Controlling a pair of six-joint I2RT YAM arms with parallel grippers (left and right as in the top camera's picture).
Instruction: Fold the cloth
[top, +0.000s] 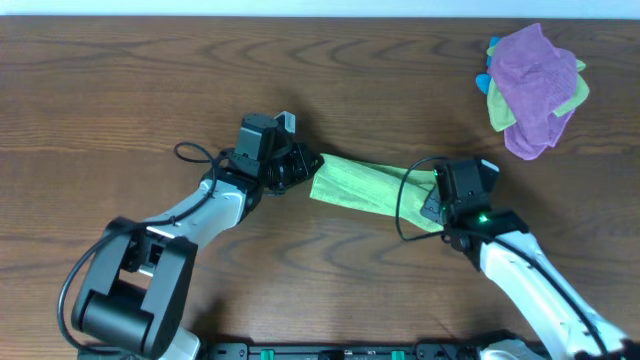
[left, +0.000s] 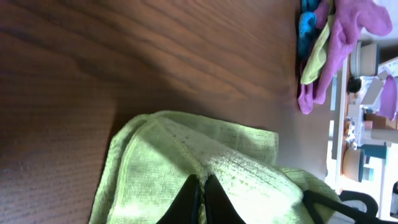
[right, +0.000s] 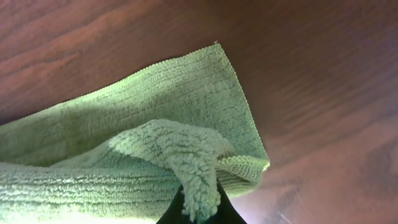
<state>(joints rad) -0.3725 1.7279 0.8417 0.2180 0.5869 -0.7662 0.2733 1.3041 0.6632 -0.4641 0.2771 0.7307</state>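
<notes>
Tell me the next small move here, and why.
Probably lower both pinched ends together and let go, finishing the fold: the left pincer and right pincer are each shut on the cloth, which runs as a bunched strip between them.

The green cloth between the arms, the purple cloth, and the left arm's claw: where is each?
cloth (top: 365, 186), overhead view, middle of the green strip.
purple cloth (top: 535, 85), overhead view, centre of the bunched heap.
left gripper (left: 201, 184), left wrist view, between its closed fingertips.
</notes>
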